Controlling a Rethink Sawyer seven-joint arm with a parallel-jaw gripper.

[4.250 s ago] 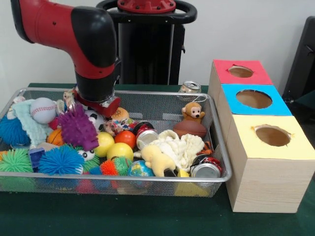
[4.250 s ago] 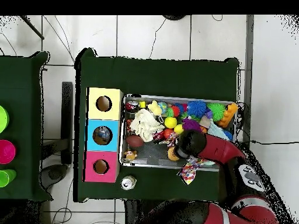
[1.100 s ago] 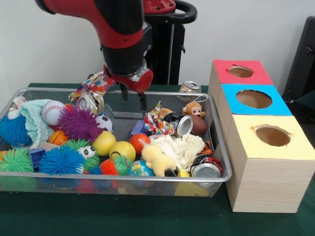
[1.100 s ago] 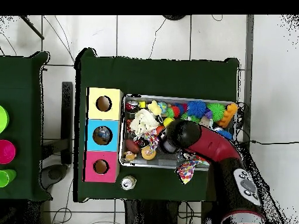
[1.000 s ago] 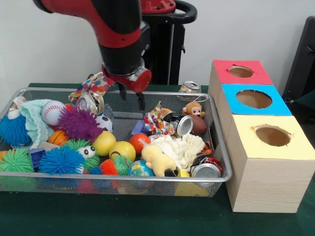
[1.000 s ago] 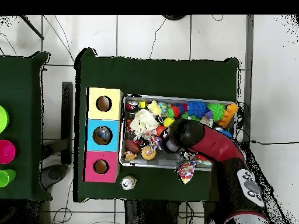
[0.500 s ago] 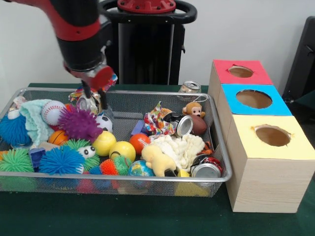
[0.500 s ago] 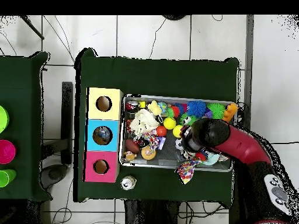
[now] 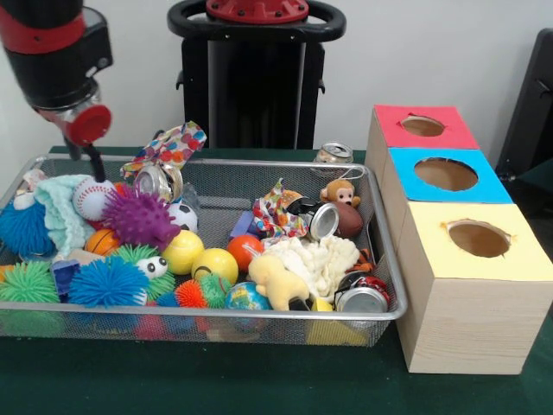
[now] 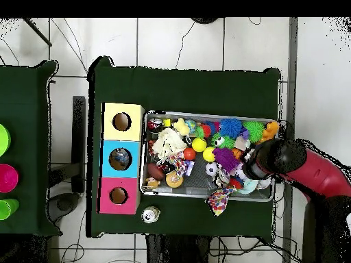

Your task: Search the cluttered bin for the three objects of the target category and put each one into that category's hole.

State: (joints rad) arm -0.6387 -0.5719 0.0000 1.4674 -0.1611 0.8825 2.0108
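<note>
Now, at the far left of the front view, the gripper (image 9: 85, 157) hangs above the bin's (image 9: 259, 162) end rim, empty; both dark fingers show, and they are spread. Just below and to its right lie a baseball (image 9: 92, 198) and a purple spiky ball (image 9: 136, 218). Further right, a tipped can (image 9: 157, 182) leans by the far rim under a patterned cloth (image 9: 173, 143). Cans look the likeliest target category, though nothing shows which is meant. Two more cans lie well to the right: one (image 9: 324, 220) mid-bin on its side, mouth toward the camera, one (image 9: 361, 298) at the near right corner. Beyond stand the holed boxes (image 9: 449, 225); a fourth can (image 9: 333, 153) sits on the counter (image 9: 259, 380) behind the bin.
</note>
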